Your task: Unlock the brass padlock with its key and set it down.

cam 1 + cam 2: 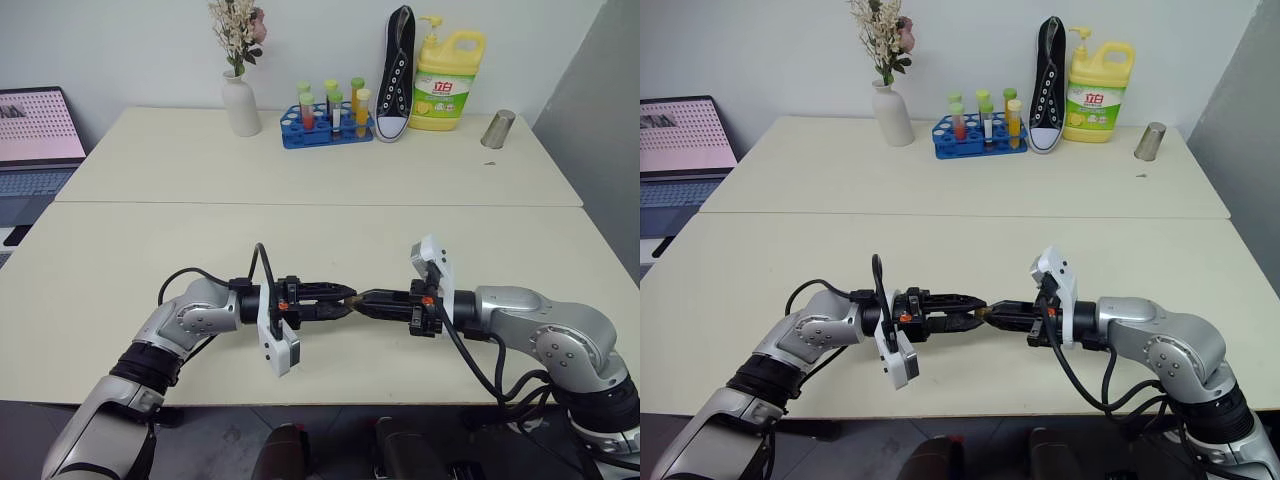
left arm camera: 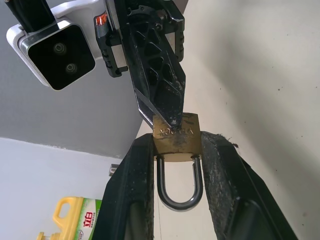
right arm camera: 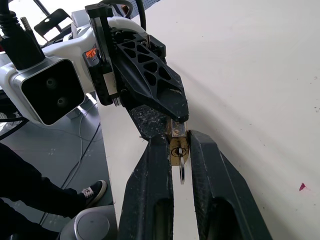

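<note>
Above the near part of the table (image 1: 120, 290), my two grippers meet tip to tip. My left gripper (image 2: 178, 142) is opening to let go of the brass padlock (image 2: 177, 136), its fingers still at the sides of the body. The silver shackle (image 2: 178, 192) points back toward the left wrist. My right gripper (image 3: 179, 140) comes from the opposite side and is shut on the padlock's body, with the key (image 3: 181, 171), a thin silvery piece, at the padlock's keyhole end (image 3: 178, 149). In the head views the padlock (image 1: 983, 312) is a small brass speck between the fingertips. Part of the padlock is hidden by the right fingers.
Along the table's far edge stand a white vase with flowers (image 1: 240, 105), a blue rack of tubes (image 1: 325, 125), a black shoe (image 1: 397, 75), a yellow detergent bottle (image 1: 447, 80) and a metal cup (image 1: 498, 129). A laptop (image 1: 35, 140) sits at the far left.
</note>
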Tool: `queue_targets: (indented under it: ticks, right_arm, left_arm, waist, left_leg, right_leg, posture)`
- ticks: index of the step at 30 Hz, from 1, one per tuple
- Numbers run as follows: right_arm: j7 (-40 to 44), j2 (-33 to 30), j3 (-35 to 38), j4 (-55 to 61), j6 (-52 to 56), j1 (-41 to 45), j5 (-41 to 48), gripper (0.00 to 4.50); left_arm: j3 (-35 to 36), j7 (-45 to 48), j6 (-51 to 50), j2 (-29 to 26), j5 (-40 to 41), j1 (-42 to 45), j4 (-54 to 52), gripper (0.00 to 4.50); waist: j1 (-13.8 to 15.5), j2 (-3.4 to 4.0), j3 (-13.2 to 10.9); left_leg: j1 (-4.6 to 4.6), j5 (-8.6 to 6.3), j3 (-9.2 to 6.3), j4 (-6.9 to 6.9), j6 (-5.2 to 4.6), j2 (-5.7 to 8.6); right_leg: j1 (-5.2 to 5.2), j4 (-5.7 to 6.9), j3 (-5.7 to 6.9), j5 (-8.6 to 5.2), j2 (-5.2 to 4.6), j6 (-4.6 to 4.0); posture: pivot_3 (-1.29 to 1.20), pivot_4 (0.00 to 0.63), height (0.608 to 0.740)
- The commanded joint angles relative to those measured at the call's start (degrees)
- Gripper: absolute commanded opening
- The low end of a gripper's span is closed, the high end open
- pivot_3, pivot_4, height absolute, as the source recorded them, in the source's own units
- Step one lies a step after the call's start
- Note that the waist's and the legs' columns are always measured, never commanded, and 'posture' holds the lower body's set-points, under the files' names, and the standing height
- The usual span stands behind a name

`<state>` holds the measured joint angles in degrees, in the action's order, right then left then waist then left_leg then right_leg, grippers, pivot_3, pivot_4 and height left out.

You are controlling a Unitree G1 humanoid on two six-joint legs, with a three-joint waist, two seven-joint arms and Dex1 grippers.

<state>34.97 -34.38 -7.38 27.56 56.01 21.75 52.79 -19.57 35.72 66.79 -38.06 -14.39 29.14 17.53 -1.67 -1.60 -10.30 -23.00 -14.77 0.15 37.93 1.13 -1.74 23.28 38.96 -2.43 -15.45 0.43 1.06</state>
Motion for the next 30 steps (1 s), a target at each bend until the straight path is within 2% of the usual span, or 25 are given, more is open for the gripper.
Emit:
queue_targets:
  ticks: [1, 10, 13, 17, 19, 22, 25, 30]
  right_arm:
    - [1.69, 0.95, 0.62, 1.5, 0.14, 0.43, 1.52, 0.14]
    - [2.37, 1.0, 1.25, 0.89, -0.38, 0.52, 0.19, 0.14]
    - [2.64, 0.57, 1.81, 0.17, -1.05, 0.64, -0.73, 0.14]
    - [3.41, -0.34, 3.24, -2.06, -2.63, 1.43, -2.84, 0.14]
    - [3.88, -1.0, 4.29, -3.27, -3.45, 1.88, -4.02, 0.14]
    - [4.49, -1.74, 5.46, -4.29, -4.26, 1.94, -4.96, 0.14]
    - [5.29, -2.48, 6.42, -4.88, -4.85, 1.89, -5.69, 0.14]
    - [6.13, -3.15, 7.5, -4.57, -4.8, 1.29, -5.86, 0.14]
  left_arm:
    - [-0.21, -0.01, -2.1, -0.25, 4.42, -0.25, -2.53, 1.7]
    - [-0.33, 2.43, -3.82, -2.75, 7.39, -2.11, -5.03, 4.49]
    - [0.23, 3.39, -5.91, -4.54, 9.78, -4.36, -6.95, 4.5]
    - [0.64, 6.58, -11.84, -8.88, 16.8, -9.23, -11.45, 4.5]
    - [1.94, 9.86, -20.02, -12.43, 24.4, -12.73, -14.87, 4.5]
    - [4.89, 12.34, -28.57, -15.45, 30.25, -15.75, -18.43, 4.5]
    - [7.77, 14.99, -39.05, -17.3, 34.93, -16.46, -19.96, 3.91]
    - [9.76, 24.96, -50.01, -20.72, 39.5, -15.02, -22.31, 2.29]
  waist:
    - [-0.01, 0.0, 0.0]
    - [-0.06, 0.0, 0.0]
    - [-0.03, 0.0, 0.0]
    - [-0.16, 0.01, -0.01]
    - [-0.18, 0.01, -0.01]
    - [-0.17, 0.03, -0.02]
    - [-0.02, 0.03, -0.02]
    - [-0.08, 0.04, -0.04]
  left_leg:
    - [0.0, 0.0, 0.0, 0.0, 0.0, 0.0]
    - [0.01, 0.0, 0.0, 0.0, 0.0, -0.01]
    - [0.01, 0.0, -0.02, 0.0, 0.0, -0.02]
    - [0.03, 0.0, 0.02, -0.01, 0.0, -0.03]
    - [0.03, 0.0, 0.0, -0.01, 0.0, -0.05]
    - [0.04, 0.0, -0.01, -0.02, 0.0, -0.07]
    - [0.04, 0.0, -0.02, -0.01, 0.0, -0.05]
    - [0.04, 0.0, 0.01, -0.02, 0.0, 0.0]
  right_leg:
    - [0.0, 0.0, 0.0, 0.0, 0.0, 0.0]
    - [0.0, 0.01, -0.01, 0.01, 0.0, -0.02]
    - [0.0, 0.01, 0.01, 0.0, 0.0, -0.01]
    - [0.0, 0.01, -0.03, 0.0, -0.02, -0.01]
    - [0.0, 0.01, 0.01, 0.0, -0.03, -0.01]
    - [0.0, 0.02, 0.02, -0.01, -0.02, -0.01]
    - [0.0, 0.02, 0.04, -0.02, -0.02, 0.0]
    - [0.0, 0.01, 0.07, -0.02, 0.07, 0.01]
  posture:
    - [0.0, 0.15, 0.74]
    - [0.0, 0.15, 0.74]
    - [0.0, 0.15, 0.74]
    - [0.0, 0.15, 0.74]
    - [0.0, 0.15, 0.74]
    - [0.0, 0.15, 0.74]
    - [0.0, 0.15, 0.74]
    - [0.0, 0.15, 0.74]
